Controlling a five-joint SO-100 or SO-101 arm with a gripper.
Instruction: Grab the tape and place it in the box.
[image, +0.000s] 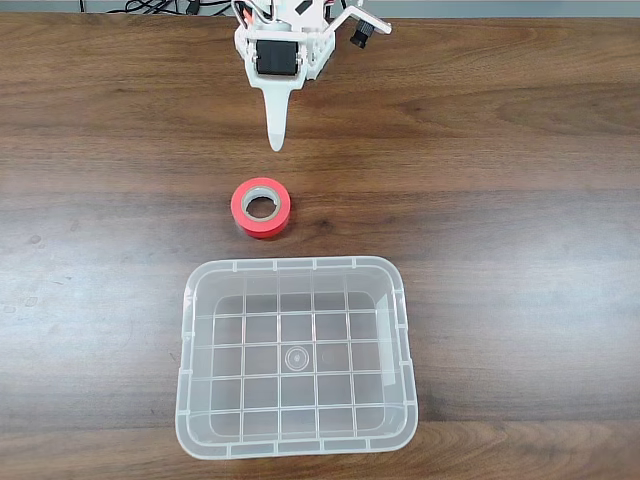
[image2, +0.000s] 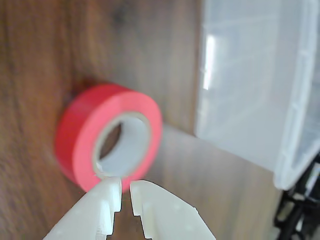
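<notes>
Pincer-to-tape alignment before the grasp

The tape (image: 261, 207) lies flat on the wooden counter (image: 500, 200), core opening facing up, so its axis is vertical and it has no long axis to favour. It sits between the pincer (image: 276, 140) and the box (image: 296, 358), apart from both and just short of the box's near rim. In the fixed view the pincer points down the picture, almost straight at the roll. In the wrist view the pincer (image2: 125, 187) has its jaws nearly together, a narrow slit between them, holding nothing, its tips just before the roll's rim. Judgement: the jaws must widen before straddling the roll's wall
</notes>
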